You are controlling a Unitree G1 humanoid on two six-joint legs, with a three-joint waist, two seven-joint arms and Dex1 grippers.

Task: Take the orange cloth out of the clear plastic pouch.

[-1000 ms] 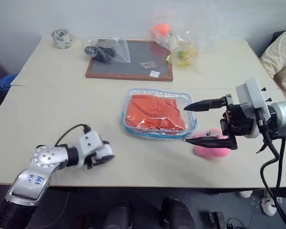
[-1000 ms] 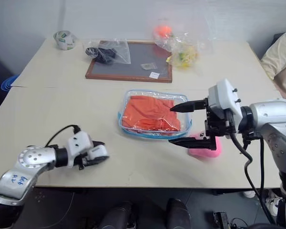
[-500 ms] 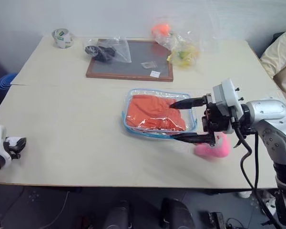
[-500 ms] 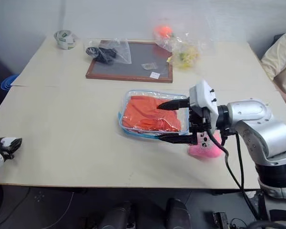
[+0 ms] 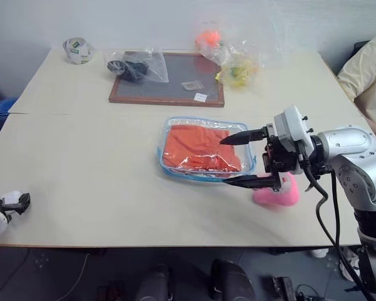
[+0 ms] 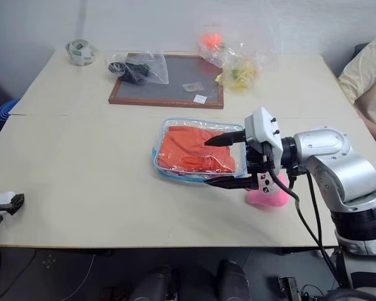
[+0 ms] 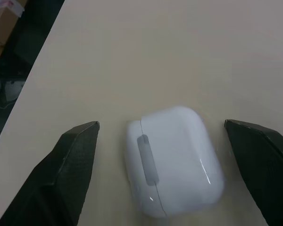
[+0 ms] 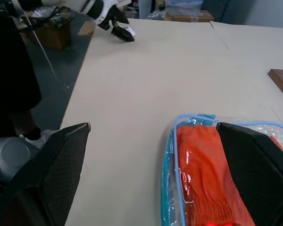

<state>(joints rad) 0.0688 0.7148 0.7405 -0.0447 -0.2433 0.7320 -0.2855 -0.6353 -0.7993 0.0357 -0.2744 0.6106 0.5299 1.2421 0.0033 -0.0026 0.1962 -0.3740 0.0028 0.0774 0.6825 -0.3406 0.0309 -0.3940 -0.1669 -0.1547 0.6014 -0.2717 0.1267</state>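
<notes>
1. Head views: the orange cloth [image 5: 200, 148] lies wholly inside the clear plastic pouch [image 5: 206, 149], flat on the table [image 5: 100, 163], so nothing is extracted yet. The right gripper [image 5: 230, 160] hovers at the pouch's near-right corner, jaws spread, grasping nothing; the pink plush charm [image 5: 277, 195] sits just behind its lower finger. The left gripper [image 5: 17, 202] is far off at the table's edge.
2. Left wrist view: its fingers stand wide apart, released, with a small white case [image 7: 172, 160] lying between them on the table.
3. Right wrist view: pouch and cloth lie just ahead, between the parted fingers. Gripping the pouch and pulling the cloth out both remain.
</notes>
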